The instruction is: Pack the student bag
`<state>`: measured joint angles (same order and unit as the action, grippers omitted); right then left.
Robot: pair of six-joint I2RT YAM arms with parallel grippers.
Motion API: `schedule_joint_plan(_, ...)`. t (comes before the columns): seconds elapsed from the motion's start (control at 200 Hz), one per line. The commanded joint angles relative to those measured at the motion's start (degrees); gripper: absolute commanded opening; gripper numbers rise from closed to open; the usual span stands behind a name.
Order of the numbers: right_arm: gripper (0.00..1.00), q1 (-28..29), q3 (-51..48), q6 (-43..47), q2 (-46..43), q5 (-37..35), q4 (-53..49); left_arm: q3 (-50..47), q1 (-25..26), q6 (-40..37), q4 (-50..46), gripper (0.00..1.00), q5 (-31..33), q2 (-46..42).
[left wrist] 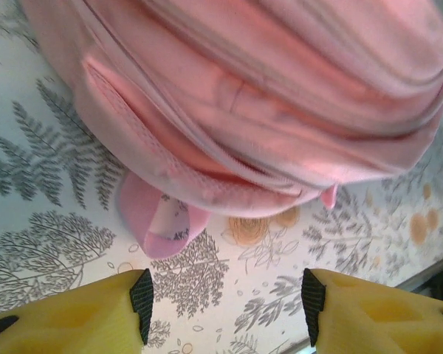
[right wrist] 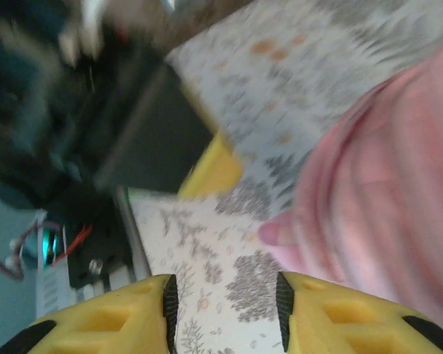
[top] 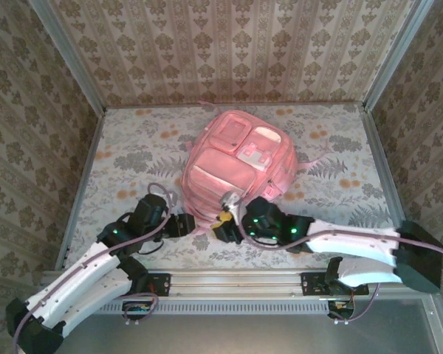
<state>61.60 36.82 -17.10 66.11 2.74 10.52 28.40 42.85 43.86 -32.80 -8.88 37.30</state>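
The student bag (top: 236, 166) is a large pink backpack lying face up in the middle of the table, its zipped pockets toward the camera. My left gripper (top: 189, 226) sits at the bag's near-left edge, and my right gripper (top: 221, 223) is close beside it at the near edge. In the left wrist view the bag (left wrist: 266, 96) bulges above the open gripper (left wrist: 227, 299), and a pink strap loop (left wrist: 159, 221) pokes out from under it. The right wrist view is blurred. There my right gripper (right wrist: 223, 310) stands open over the cloth, with the bag (right wrist: 384, 192) just to its right.
A floral cloth (top: 133, 158) covers the table, boxed in by wallpapered walls and metal rails (top: 384, 147). The mounting rail (top: 236, 280) runs along the near edge. A thin pink strap (top: 319, 157) trails off the bag's right side. The left arm's yellow finger (right wrist: 214, 171) is close ahead of my right gripper.
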Motion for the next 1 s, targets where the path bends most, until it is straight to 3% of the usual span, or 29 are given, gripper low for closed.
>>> schedule_joint_plan(0.0, 0.40, -2.89, 1.22, -4.86, -6.99, -13.55, -15.29, -2.00, 5.19, 3.31, 5.37, 0.58, 4.57, 2.12)
schedule_joint_plan(0.16, 0.17, -8.29, -1.37, -13.82, -12.54, -21.64, -20.00, -0.23, 15.80, 10.97, 11.53, 0.59, 12.31, 13.33)
schedule_joint_plan(0.275, 0.15, -11.60, 0.41, -19.44, -11.78, -22.28, -26.04, 8.89, 21.21, 14.99, 5.88, 0.60, 17.64, 25.15)
schedule_joint_plan(0.395, 0.13, -11.78, 0.07, -21.78, -10.76, -24.97, -26.47, 18.49, 22.57, 21.59, -3.07, 0.59, 19.76, 33.61)
schedule_joint_plan(0.62, 0.14, -12.25, -1.84, -22.91, -10.67, -26.64, -24.37, 18.62, 24.21, 30.06, 7.65, 0.57, 16.42, 38.47)
schedule_joint_plan(0.745, 0.14, -12.84, -2.04, -22.63, -11.13, -26.74, -24.67, 20.48, 25.24, 32.53, 7.65, 0.54, 16.34, 42.96)
schedule_joint_plan(0.995, 0.14, -13.37, -3.96, -21.74, -12.58, -25.09, -22.34, 19.49, 27.26, 35.35, 9.93, 0.46, 24.87, 45.36)
